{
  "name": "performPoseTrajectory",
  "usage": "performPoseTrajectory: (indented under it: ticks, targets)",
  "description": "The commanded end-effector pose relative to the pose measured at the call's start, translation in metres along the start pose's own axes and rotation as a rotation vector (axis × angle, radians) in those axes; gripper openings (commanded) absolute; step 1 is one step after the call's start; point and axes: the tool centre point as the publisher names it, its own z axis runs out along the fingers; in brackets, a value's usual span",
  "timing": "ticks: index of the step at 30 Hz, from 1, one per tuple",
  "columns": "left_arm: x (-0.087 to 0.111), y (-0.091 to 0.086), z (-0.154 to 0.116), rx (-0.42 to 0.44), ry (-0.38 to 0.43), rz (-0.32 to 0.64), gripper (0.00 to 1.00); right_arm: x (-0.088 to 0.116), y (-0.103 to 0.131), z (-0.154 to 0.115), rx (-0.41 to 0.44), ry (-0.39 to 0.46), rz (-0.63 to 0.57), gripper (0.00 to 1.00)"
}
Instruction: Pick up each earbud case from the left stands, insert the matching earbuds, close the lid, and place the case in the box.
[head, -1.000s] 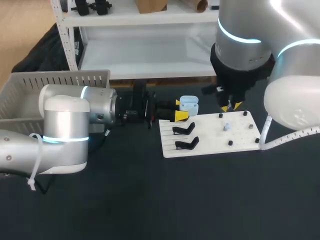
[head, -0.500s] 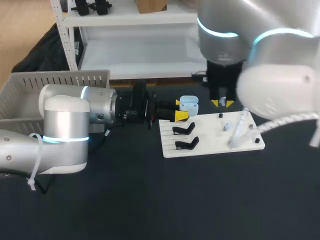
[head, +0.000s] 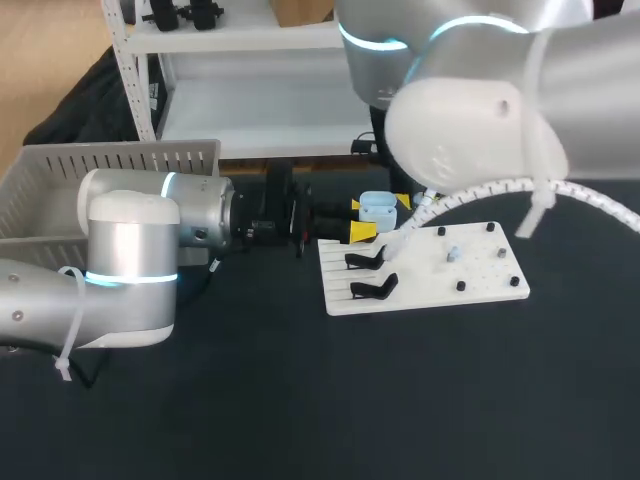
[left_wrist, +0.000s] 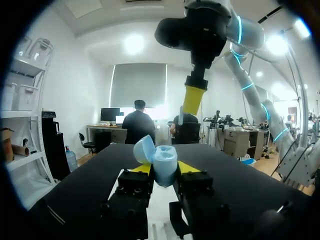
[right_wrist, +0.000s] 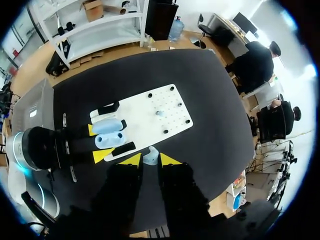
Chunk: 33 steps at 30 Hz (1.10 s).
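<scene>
Left gripper (left_wrist: 164, 169) clamps the open earbud case (right_wrist: 110, 132); right gripper (right_wrist: 149, 160) pinches an earbud (right_wrist: 150, 156) (keep it plumb): align above the case, lower slowly.

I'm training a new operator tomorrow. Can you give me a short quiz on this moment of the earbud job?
1. True or false: the earbud case held in the left claw has its lid shut.
2. What is between the tips of the right claw? A) a black stand B) a small pale-blue earbud C) nothing
3. Fill in: ___ black stands sit empty on the white board.

Key: 1 false, the lid stands open; 2 B; 3 three.
</scene>
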Motion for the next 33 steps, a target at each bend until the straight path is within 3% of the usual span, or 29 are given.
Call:
performPoseTrajectory:
  ticks: [1, 4, 11, 17, 33]
  targets:
    - [0.0, -0.001, 0.0, -0.005, -0.001, 0.001, 0.0, 0.0, 0.002, -0.001, 0.006, 0.001, 0.001, 0.0]
    - [0.0, -0.001, 0.0, -0.005, -0.001, 0.001, 0.0, 0.0, 0.002, -0.001, 0.006, 0.001, 0.001, 0.0]
    - [0.0, -0.001, 0.0, -0.005, -0.001, 0.001, 0.0, -0.004, 0.016, -0.002, -0.003, 0.021, 0.124, 0.0]
    - [0.0, -0.001, 0.0, -0.005, -0.001, 0.001, 0.0, -0.012, 0.026, -0.004, -0.037, 0.081, 0.201, 0.0]
    - [-0.005, -0.005, 0.002, -0.013, -0.04, 0.098, 0.0, -0.007, 0.024, -0.013, -0.043, 0.125, 0.23, 0.0]
